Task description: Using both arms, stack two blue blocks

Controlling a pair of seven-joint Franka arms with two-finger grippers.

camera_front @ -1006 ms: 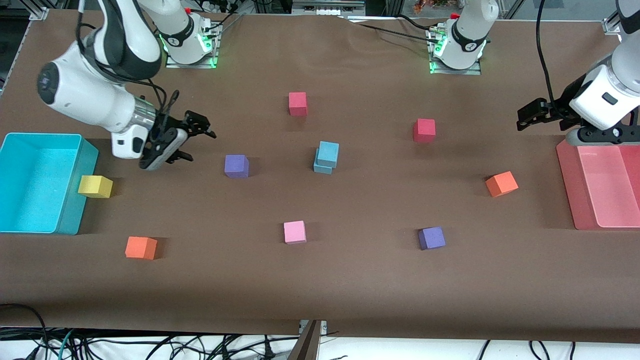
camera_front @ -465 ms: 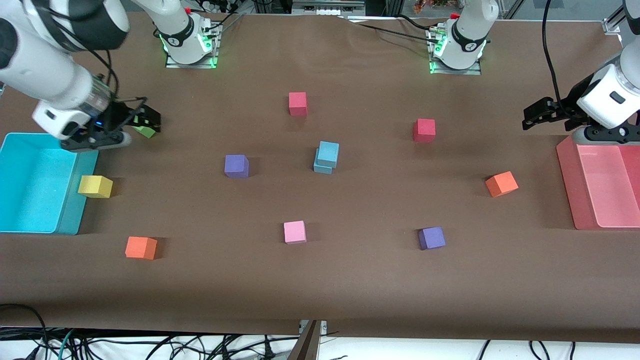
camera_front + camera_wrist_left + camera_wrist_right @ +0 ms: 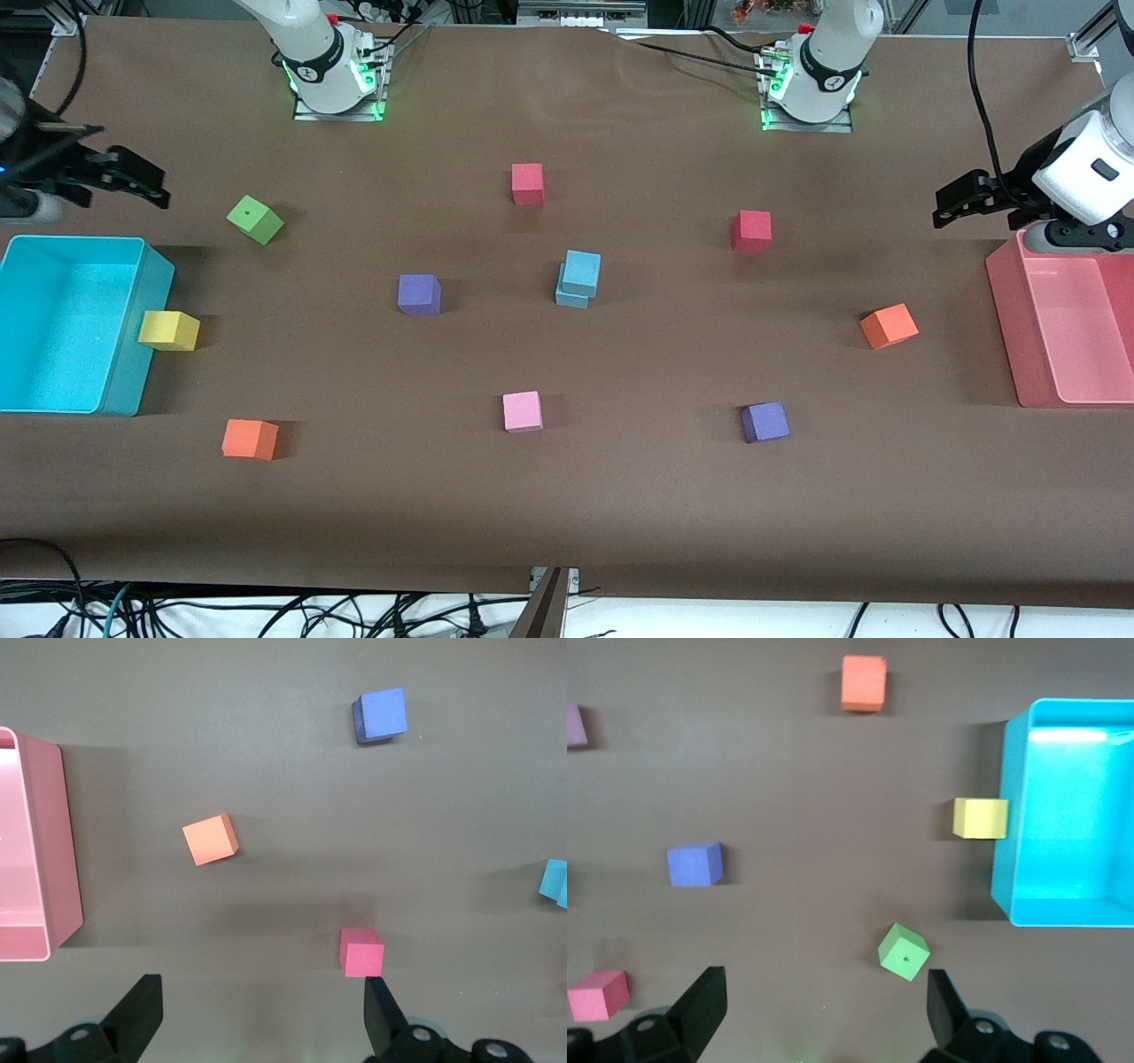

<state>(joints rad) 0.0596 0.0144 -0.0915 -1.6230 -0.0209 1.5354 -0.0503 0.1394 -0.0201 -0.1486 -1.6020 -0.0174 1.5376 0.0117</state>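
Two light-blue blocks stand stacked in the middle of the table, the upper one (image 3: 582, 269) resting slightly offset on the lower one (image 3: 570, 295). A corner of the stack shows in the left wrist view (image 3: 555, 881). My right gripper (image 3: 142, 177) is open and empty, in the air at the right arm's end of the table, above the edge of the cyan bin; in its own view (image 3: 824, 988) the jaws stand wide apart. My left gripper (image 3: 941, 206) is open and empty at the left arm's end, beside the pink bin; its jaws also stand wide in the left wrist view (image 3: 261, 992).
A cyan bin (image 3: 133, 381) and a pink bin (image 3: 1005, 328) stand at the table's ends. Loose cubes lie around: green (image 3: 254, 219), yellow (image 3: 168, 330), two purple (image 3: 418, 294) (image 3: 765, 422), two orange (image 3: 250, 439) (image 3: 889, 325), two red (image 3: 527, 183) (image 3: 751, 230), pink (image 3: 522, 411).
My right arm has swung away from the purple cube toward its end of the table, uncovering the green cube. My left gripper has drifted slightly toward its end. The blue stack has not moved.
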